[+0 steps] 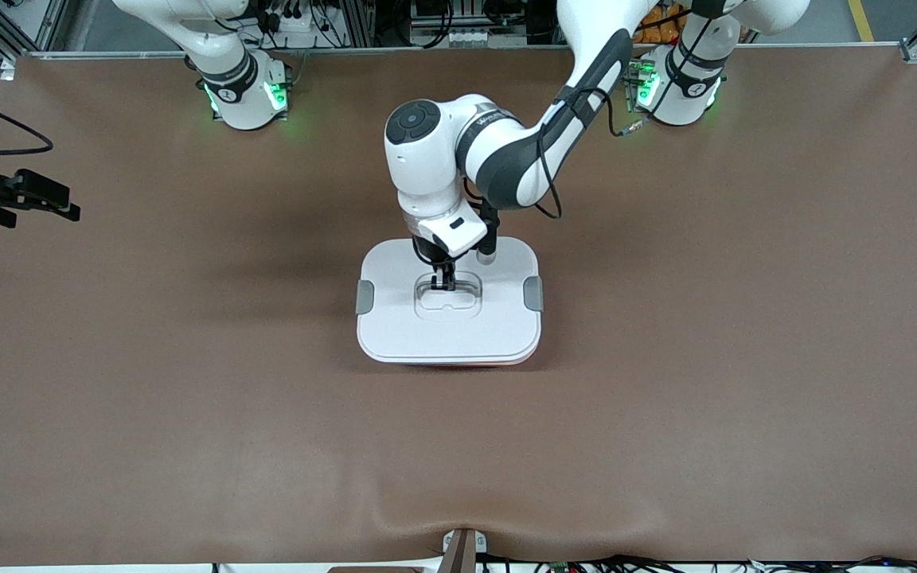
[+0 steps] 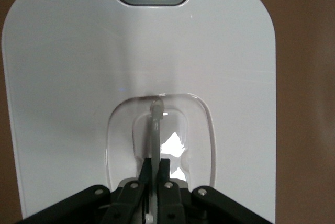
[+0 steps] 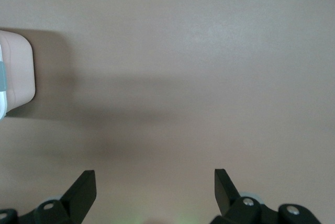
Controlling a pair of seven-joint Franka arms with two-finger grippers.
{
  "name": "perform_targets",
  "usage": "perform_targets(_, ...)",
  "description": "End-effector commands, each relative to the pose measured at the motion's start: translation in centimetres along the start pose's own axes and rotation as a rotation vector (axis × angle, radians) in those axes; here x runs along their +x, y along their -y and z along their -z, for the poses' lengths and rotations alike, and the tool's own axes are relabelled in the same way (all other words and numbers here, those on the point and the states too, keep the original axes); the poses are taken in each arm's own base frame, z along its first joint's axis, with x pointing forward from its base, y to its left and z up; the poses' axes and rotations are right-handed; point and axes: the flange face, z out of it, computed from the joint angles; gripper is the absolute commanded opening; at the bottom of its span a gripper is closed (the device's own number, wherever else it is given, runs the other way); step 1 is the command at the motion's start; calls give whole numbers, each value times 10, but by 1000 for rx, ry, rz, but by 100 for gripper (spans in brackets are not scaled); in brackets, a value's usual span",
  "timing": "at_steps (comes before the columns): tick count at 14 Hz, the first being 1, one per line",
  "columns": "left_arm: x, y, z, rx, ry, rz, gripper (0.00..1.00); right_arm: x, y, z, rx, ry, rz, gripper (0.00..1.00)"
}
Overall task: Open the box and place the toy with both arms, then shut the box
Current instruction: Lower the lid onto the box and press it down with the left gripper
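The box (image 1: 448,301) stands at the middle of the table with its white lid (image 1: 442,338) on; only a thin pink strip of the tub shows under the lid's near edge. Grey clips (image 1: 364,297) (image 1: 533,294) sit at its two ends. My left gripper (image 1: 444,282) is down in the lid's recessed centre, shut on the thin handle bar (image 2: 155,124); in the left wrist view the gripper (image 2: 157,162) pinches it. My right gripper (image 1: 68,208) waits at the right arm's end of the table, and the right wrist view shows it open (image 3: 154,179) and empty. The toy is out of view.
The brown mat (image 1: 705,318) covers the whole table. A corner of the box (image 3: 18,72) shows at the edge of the right wrist view. A small bracket (image 1: 462,549) sits at the table's near edge. Cables hang by the right gripper.
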Motion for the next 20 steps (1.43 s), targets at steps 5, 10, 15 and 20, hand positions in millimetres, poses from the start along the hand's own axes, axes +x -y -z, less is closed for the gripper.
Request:
perform_targets(5,6,14,-28,40,-42,-32,0,1,-5,4,-2,-3,-2,100)
perform_targets(10,9,8,-29,39,-14,-35,0,1,-7,4,-2,-3,-5,100)
perform_targets(15,7,11,-37,52,-16,-46,0,3,-6,2,-1,1,-4,100)
perform_targets(20,7,9,-27,41,-8,-50,82,3,-6,1,-1,3,-4,100)
